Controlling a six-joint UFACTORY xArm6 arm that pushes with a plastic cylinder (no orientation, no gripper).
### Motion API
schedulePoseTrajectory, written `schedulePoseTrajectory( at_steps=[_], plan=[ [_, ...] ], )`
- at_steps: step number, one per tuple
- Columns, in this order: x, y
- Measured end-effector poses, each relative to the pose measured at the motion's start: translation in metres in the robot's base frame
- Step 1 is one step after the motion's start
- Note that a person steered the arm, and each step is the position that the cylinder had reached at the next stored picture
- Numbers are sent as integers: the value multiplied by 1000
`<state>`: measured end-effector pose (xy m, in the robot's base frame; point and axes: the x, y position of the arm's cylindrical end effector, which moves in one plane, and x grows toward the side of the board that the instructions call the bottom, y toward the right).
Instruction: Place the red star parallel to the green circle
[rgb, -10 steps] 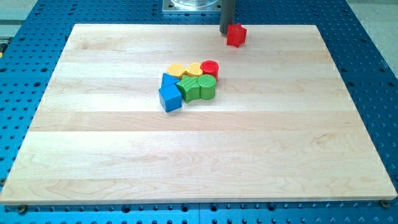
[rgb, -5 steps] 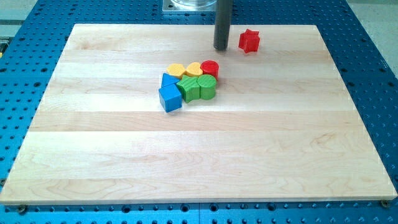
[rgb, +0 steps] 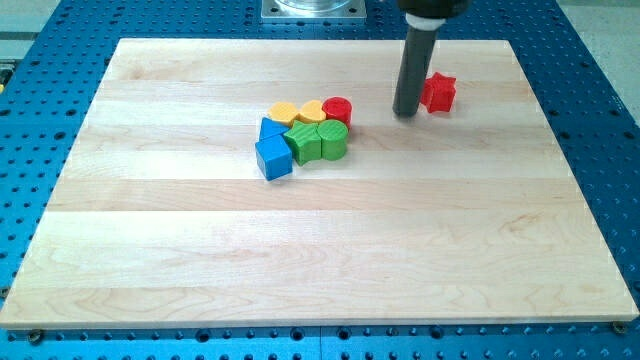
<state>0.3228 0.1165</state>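
The tabletop (rgb: 320, 240) was a pale wooden board of glued strips, lying on a blue perforated metal base (rgb: 600, 120) that showed on all sides; at the view's top edge a grey metal mount (rgb: 314, 10) sat just beyond the board. The arm carried no hand, so there was nothing to open, clench or grasp — only a straight dark rod coming down from the view's top. My tip (rgb: 406, 113) rested on the tabletop just to the view's left of the red star (rgb: 438, 92), very close to it, though whether they touched could not be told. The red star lay near the view's upper right part of the board, well apart from the other blocks. Those sat bunched together left of centre: a yellow block (rgb: 285, 110) and a yellow heart (rgb: 312, 110) side by side, a red cylinder (rgb: 338, 109) at their right, the green circle (rgb: 333, 139) below it, a second green block (rgb: 303, 142) touching the circle's left — and a blue triangle (rgb: 269, 128) with a blue cube (rgb: 273, 158) at the cluster's left end.
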Motion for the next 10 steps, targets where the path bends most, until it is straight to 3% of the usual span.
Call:
schedulePoseTrajectory(
  at_steps=[1,2,3,4,6,7,8,9,10],
  plan=[
    [-42,-27],
    [-41,24],
    [-17,71],
    [30,26],
    [6,19],
    [24,77],
    [56,18],
    [80,33],
    [52,61]
  ],
)
